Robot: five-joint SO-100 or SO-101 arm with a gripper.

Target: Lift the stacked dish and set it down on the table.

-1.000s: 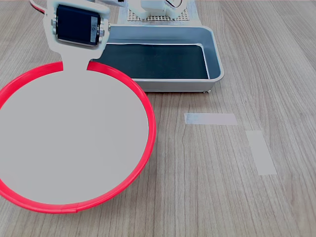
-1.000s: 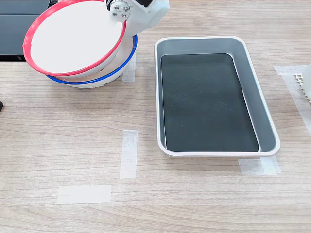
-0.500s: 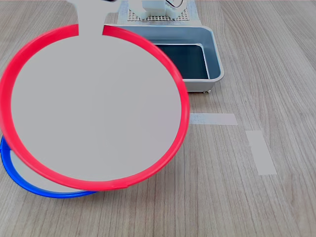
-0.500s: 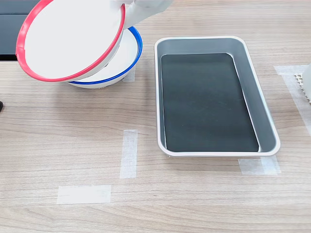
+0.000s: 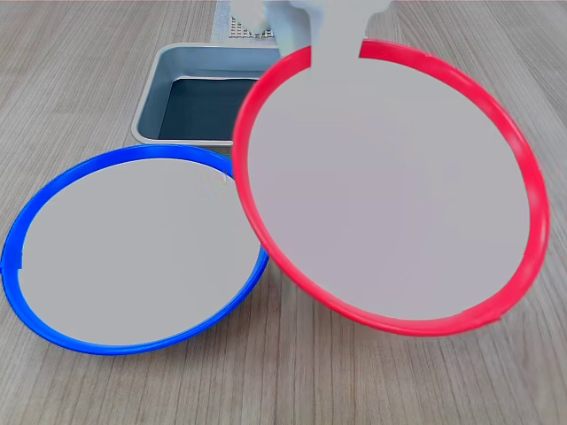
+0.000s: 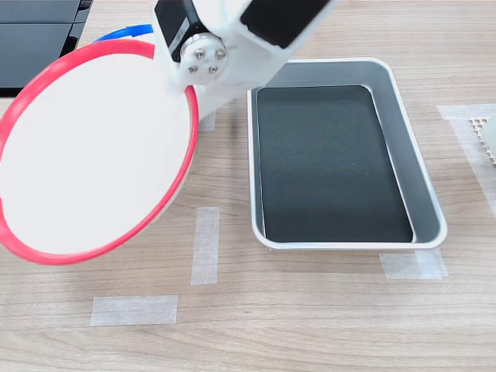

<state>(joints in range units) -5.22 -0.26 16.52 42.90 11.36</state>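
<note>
The stacked dish (image 5: 390, 186), a red-rimmed plate with a pale grey centre, hangs tilted in the air above the table (image 5: 71, 71). My gripper (image 5: 335, 46) is shut on its far rim, with a flat white jaw lying over the rim. In the second exterior view the dish (image 6: 93, 147) fills the left side, and the gripper (image 6: 194, 99) grips its right edge. A blue-rimmed plate (image 5: 133, 248) rests on the table at the first exterior view's left. The dish overlaps its right edge from above. Only a sliver of the blue plate (image 6: 124, 32) shows in the second exterior view.
A grey metal tray (image 6: 403, 132) with a dark bottom sits at the second exterior view's right; the same tray (image 5: 155, 97) lies behind the plates in the first exterior view. Pale tape strips (image 6: 205, 244) (image 6: 133, 310) mark the table (image 6: 310, 310). A white perforated base (image 6: 484, 132) is at the right edge.
The gripper has carried the red-rimmed dish off the blue plate, toward the first exterior view's right and the second exterior view's bottom. The blue plate is now uncovered.
</note>
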